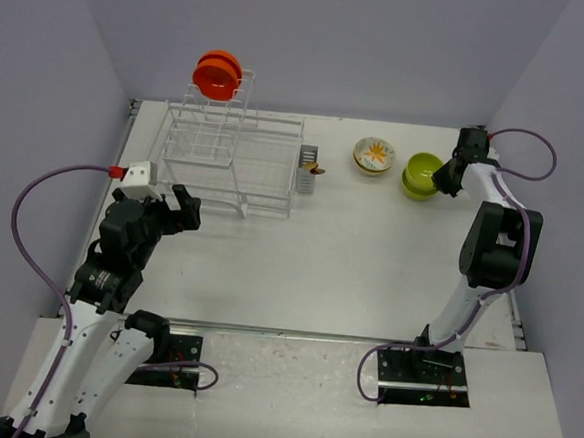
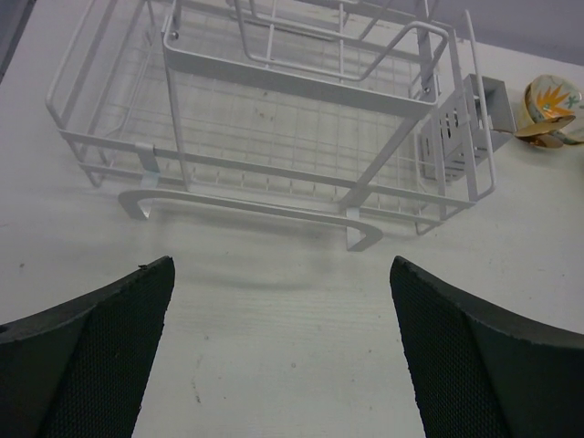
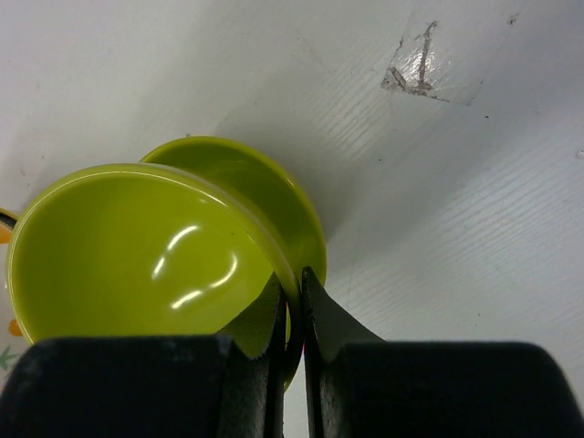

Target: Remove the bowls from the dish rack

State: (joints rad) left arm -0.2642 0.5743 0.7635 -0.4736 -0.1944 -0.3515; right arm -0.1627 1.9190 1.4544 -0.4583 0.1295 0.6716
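Note:
The white wire dish rack (image 1: 231, 160) stands at the back left, with orange-red bowls (image 1: 218, 75) on edge atop its tower. The cream flower bowl (image 1: 374, 155) sits right of the rack. My right gripper (image 1: 445, 177) is shut on the rim of a lime-green bowl (image 3: 137, 246), held over a second lime-green bowl (image 3: 265, 187); together they show at the back right in the top view (image 1: 421, 175). My left gripper (image 1: 184, 210) is open and empty just in front of the rack (image 2: 265, 119); its fingers (image 2: 109, 356) frame bare table.
A grey cutlery caddy (image 1: 307, 170) hangs on the rack's right end, also in the left wrist view (image 2: 461, 137). The flower bowl's edge shows at the right of that view (image 2: 550, 105). A scuffed patch (image 3: 411, 73) marks the table beyond the green bowls.

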